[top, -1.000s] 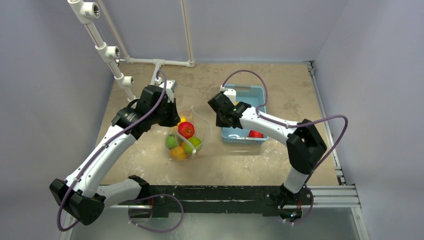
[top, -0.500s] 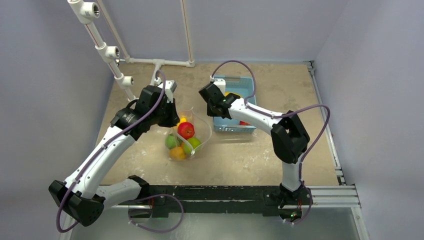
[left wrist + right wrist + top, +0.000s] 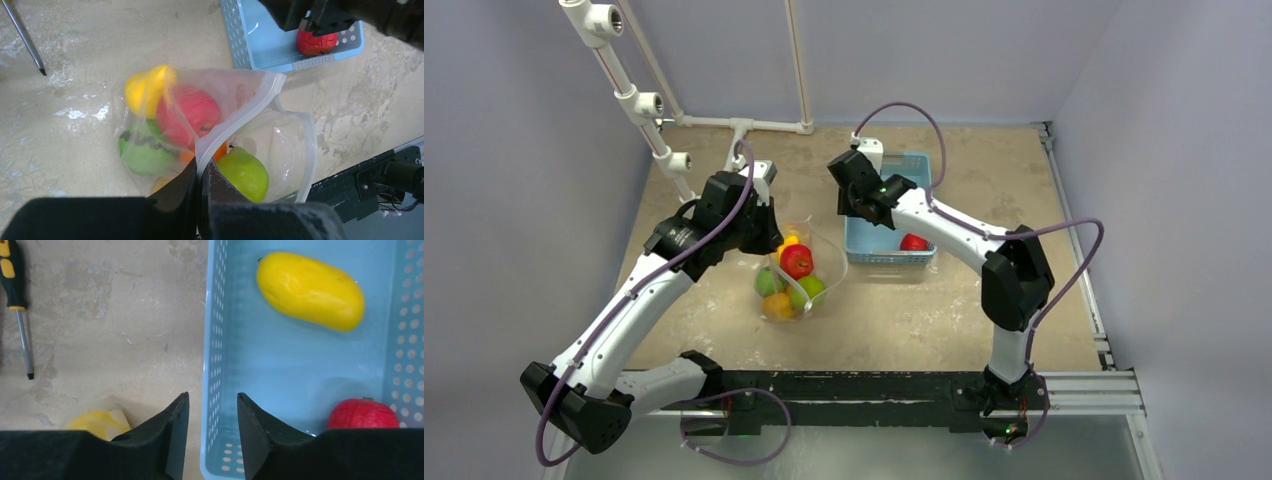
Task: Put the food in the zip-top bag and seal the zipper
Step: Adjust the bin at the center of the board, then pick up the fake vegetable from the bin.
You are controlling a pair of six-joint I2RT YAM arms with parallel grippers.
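Two fruits remain in the blue basket, a yellow fruit and a red fruit, well apart. The basket's left wall runs between the right gripper's spread fingers. The basket's near left corner is right up against the zip-top bag. The left gripper is pinched tight on the zipper, with the bag's mouth gaping over the bagged fruits. Over the last second the basket slid toward the bag.

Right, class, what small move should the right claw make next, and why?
Probably shift the right claw sideways over the yellow fruit. Open, it sits in line with the basket wall, not over food; that fruit and a red fruit lie in the basket, while the left claw pinches the zip-top bag mouth open.
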